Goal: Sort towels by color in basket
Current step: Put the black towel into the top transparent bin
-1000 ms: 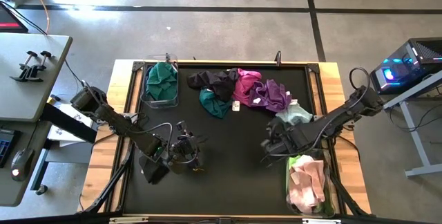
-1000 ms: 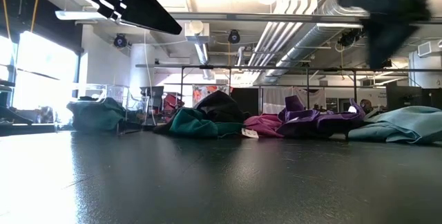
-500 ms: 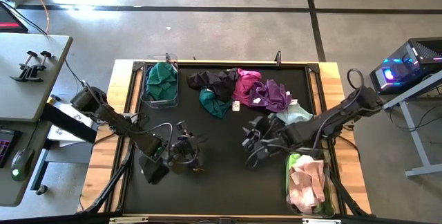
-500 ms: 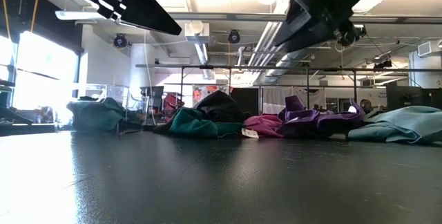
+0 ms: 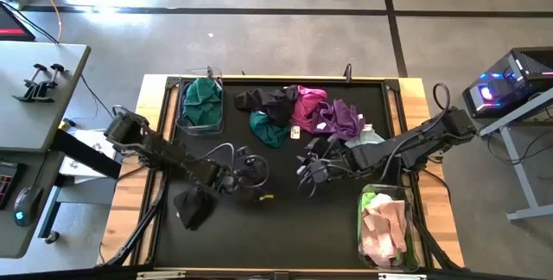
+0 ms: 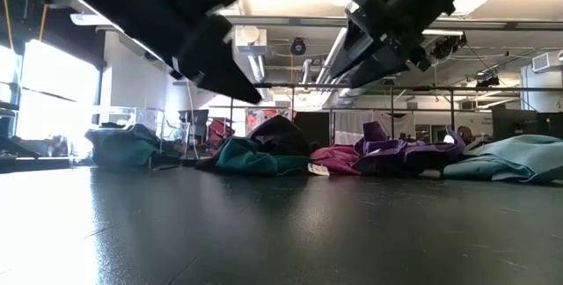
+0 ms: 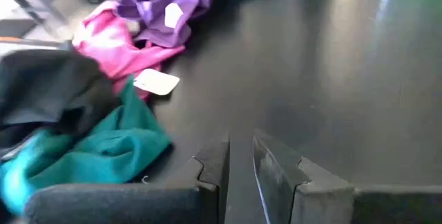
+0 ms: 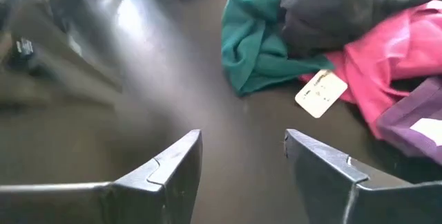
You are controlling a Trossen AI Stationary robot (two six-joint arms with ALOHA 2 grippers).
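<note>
Two dark arms reach over the black mat (image 5: 285, 219) of a wood-edged table. The right gripper (image 5: 304, 169) hangs above the mat's middle, just short of the heap of towels; in its wrist view its fingers (image 8: 173, 165) stand spread wide with nothing between them, aimed at the teal towel (image 8: 252, 41), the black towel (image 8: 331, 10) and the magenta towel (image 8: 387, 44), whose white tag (image 8: 321, 92) lies on the mat. The left gripper (image 5: 251, 172) hovers left of centre above the mat; its fingers (image 7: 276, 172) are nearly pressed together, a thin gap showing, and they carry nothing.

The unsorted towels lie in a row along the far side of the mat: black (image 5: 268, 100), teal (image 5: 270, 129), magenta (image 5: 309, 107), purple (image 5: 344, 120) and a pale mint one (image 5: 370, 142) at the right end. A clear basket (image 5: 181, 123) at the far left corner holds a dark green towel (image 5: 202, 100). A second clear basket (image 5: 361, 237) at the near right holds pink (image 5: 384, 228) and lime (image 5: 371, 200) towels. One black cloth (image 5: 193, 206) sits alone on the mat's near left part.

From table height, the heap shows as a low ridge across the mat, both arms crossing overhead.
</note>
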